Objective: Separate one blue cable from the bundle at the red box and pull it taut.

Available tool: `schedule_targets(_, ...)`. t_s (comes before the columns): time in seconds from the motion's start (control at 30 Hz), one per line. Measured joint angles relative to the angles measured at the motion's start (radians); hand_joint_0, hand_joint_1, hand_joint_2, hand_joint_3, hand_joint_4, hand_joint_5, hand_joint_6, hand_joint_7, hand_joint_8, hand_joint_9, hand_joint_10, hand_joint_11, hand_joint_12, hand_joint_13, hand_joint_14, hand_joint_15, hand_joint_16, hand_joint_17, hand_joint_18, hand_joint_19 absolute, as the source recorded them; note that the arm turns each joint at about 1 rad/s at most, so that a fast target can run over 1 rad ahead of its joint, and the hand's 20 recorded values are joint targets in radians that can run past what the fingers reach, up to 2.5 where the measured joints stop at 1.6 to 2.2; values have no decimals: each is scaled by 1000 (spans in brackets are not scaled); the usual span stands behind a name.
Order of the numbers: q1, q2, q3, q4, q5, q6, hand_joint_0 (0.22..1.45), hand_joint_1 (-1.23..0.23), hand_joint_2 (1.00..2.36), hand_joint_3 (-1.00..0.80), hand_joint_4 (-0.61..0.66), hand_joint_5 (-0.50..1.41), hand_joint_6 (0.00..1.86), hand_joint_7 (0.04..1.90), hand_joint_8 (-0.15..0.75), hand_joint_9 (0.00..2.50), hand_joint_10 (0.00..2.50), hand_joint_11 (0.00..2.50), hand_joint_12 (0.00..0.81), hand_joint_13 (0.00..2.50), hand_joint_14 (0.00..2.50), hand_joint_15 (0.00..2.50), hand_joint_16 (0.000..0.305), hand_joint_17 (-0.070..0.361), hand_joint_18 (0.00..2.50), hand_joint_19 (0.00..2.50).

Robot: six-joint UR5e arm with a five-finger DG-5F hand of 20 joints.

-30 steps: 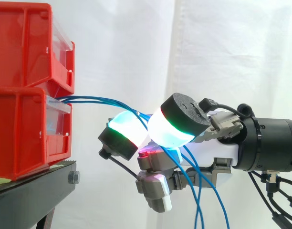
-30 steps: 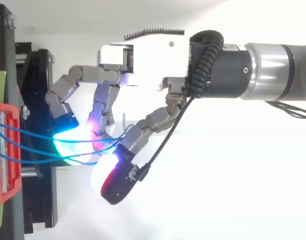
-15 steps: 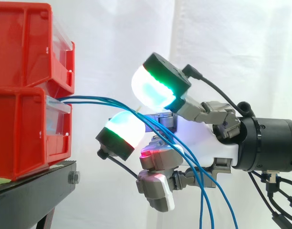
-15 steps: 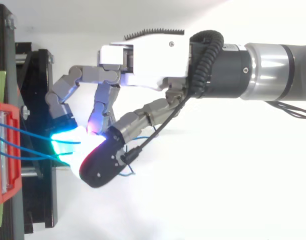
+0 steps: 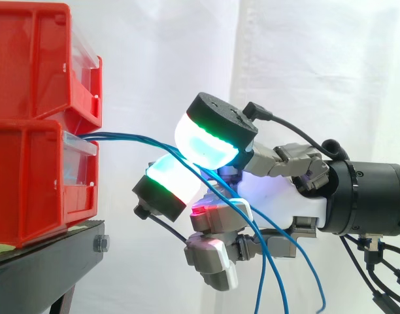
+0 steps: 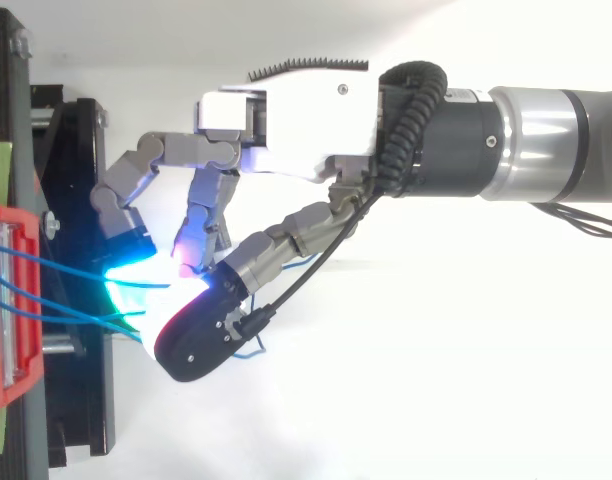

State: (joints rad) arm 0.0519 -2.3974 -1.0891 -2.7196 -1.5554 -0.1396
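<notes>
- Two red bins are sitting stacked at 9 o'clock in the side view, the upper red bin on top of the lower red bin, both on a black stand with a white curtain behind.
- The blue cables are coming out of the front of the lower red bin as a loose bunch and heading toward 3 o'clock, straight into the hand.
- The hand is reaching in from 3 o'clock, fingers pointing at the bins but staying clear of them.
- The thumb pad, glowing cyan with a green rim, is pressing down onto a finger pad at its 7 o'clock. The cables are running right between the two, so it's pinching them. Can't tell how many strands are actually caught.
- Past the pinch, the strands are fanning out and drooping toward 6 o'clock, hanging slack across the curled lower fingers.
- From the top view, the hand is coming in from 3 o'clock, with the cables crossing from the bin at 9 o'clock into the glowing pads.
</notes>
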Motion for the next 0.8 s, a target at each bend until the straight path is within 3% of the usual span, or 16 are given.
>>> schedule_targets(0.17,0,0,0,0,0,0,608,-989,1000,-500,-7,-146,925,1139,278,1259,29,1291,377,1086,34,923,48,107,956,914)
schedule_targets(0.33,0,0,0,0,0,0,456,-828,1000,-500,34,-135,914,1087,326,1315,25,1276,429,1137,29,905,58,130,1039,906)
schedule_targets(0.47,0,0,0,0,0,0,468,-672,1000,-500,38,-133,908,1046,326,1325,25,1264,425,1147,30,894,57,129,1052,917)
schedule_targets(0.6,0,0,0,0,0,-1,558,-545,1000,-500,31,-134,894,1102,293,1327,27,1280,396,1129,31,903,50,114,1005,952)
schedule_targets(0.67,0,0,0,0,0,-1,601,-564,1000,-500,14,-134,890,1127,284,1330,29,1284,387,1123,32,907,49,110,994,962)
schedule_targets(0.8,0,0,0,0,0,-2,634,-745,1010,-386,16,-142,889,1154,286,1299,28,1296,391,1120,32,921,50,112,993,954)
